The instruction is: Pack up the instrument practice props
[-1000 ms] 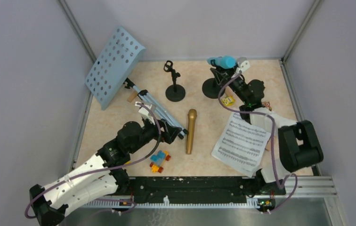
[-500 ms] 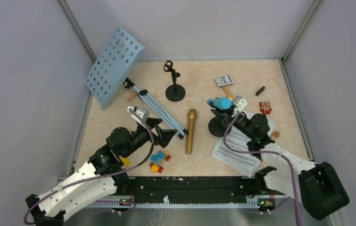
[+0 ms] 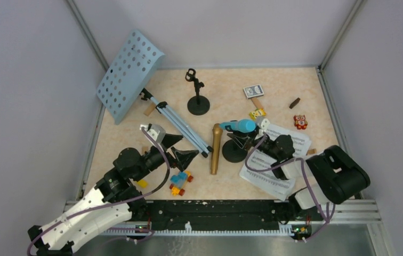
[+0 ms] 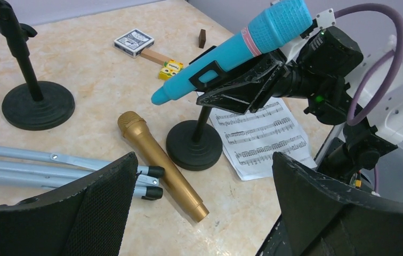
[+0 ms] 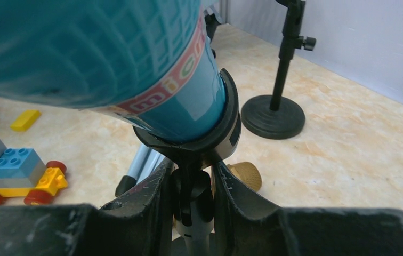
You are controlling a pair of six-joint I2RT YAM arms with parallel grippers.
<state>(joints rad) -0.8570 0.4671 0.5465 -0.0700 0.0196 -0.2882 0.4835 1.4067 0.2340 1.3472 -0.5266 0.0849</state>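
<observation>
Top: we see the right gripper (image 3: 252, 140) clamped on the stem of a holder (image 3: 234, 151) carrying the blue mic (image 3: 240, 126), mid-table between gold mic (image 3: 216, 149) and pages (image 3: 276, 162). Left wrist: left gripper (image 4: 203, 159) gapes wide; pages show printed staves, text too small to read. Right wrist: fingers (image 5: 146, 197) pinch the stem; we read "mic" on the blue mic.

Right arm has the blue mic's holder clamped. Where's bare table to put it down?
Widest bare patch: far middle, between the empty mic holder and the card deck. Another runs along the near edge between the toy-block car and sheet music. Around the gold microphone and tripod legs it is crowded.
</observation>
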